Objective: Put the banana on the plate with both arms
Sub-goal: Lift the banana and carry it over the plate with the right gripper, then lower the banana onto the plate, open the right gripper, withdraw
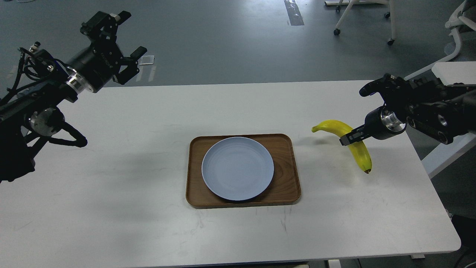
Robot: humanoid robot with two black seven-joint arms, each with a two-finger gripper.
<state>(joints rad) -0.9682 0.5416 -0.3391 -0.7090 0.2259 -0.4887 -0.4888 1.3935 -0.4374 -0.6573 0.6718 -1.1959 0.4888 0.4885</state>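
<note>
The yellow banana (351, 143) hangs a little above the white table (111, 208), right of the tray, with its stem pointing left and its dark end down towards me. My right gripper (349, 138) is shut on the banana's middle; only one black finger shows clearly across it. The pale blue-grey plate (238, 168) lies empty on the brown wooden tray (286, 149) at the table's centre. My left gripper (131, 35) is open and empty, raised over the table's far left corner, well away from the plate.
The table's right edge lies just beyond the right arm. White chair legs on castors (362, 18) stand on the grey floor behind, and a white frame (453, 48) stands at the far right.
</note>
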